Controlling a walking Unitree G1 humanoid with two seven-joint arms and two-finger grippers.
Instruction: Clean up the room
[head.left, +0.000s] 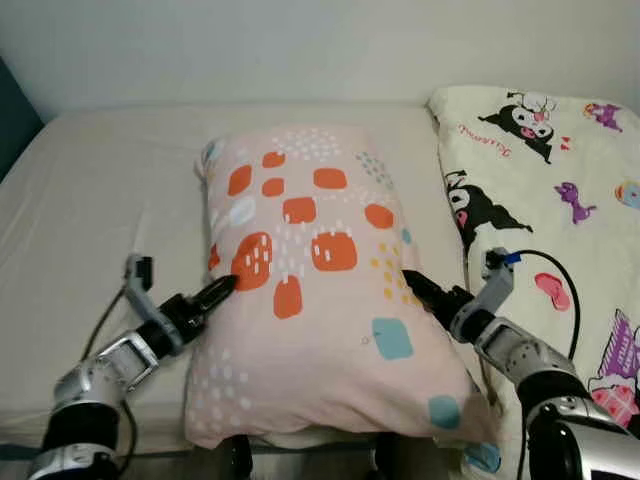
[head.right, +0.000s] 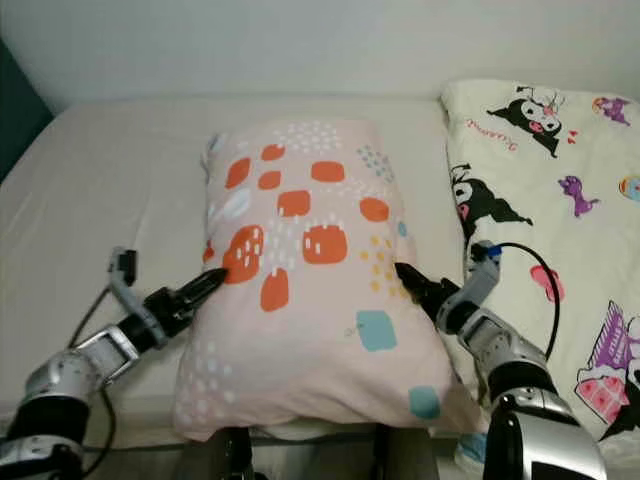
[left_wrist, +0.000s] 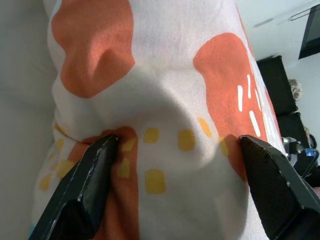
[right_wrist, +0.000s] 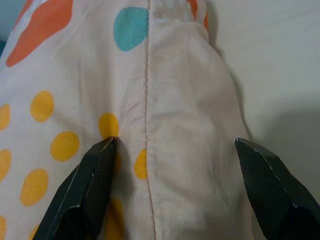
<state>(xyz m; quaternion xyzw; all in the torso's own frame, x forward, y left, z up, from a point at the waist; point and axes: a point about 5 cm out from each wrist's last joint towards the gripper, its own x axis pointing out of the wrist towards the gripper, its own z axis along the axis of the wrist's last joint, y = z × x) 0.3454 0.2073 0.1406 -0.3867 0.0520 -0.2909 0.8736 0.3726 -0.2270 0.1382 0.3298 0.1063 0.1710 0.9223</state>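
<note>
A white blanket (head.left: 540, 170) printed with cartoon characters carries one line of small red cursive lettering near its upper left corner, beside a black-and-white character. The script is too small and blurred to read. No other text, labels, brands, numbers or signs can be read on anything else in view.

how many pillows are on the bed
1. The pink pillow with orange patches lies in the middle of the bed, between the left end effector and right end effector. Others may hide under the cartoon blanket.
</note>
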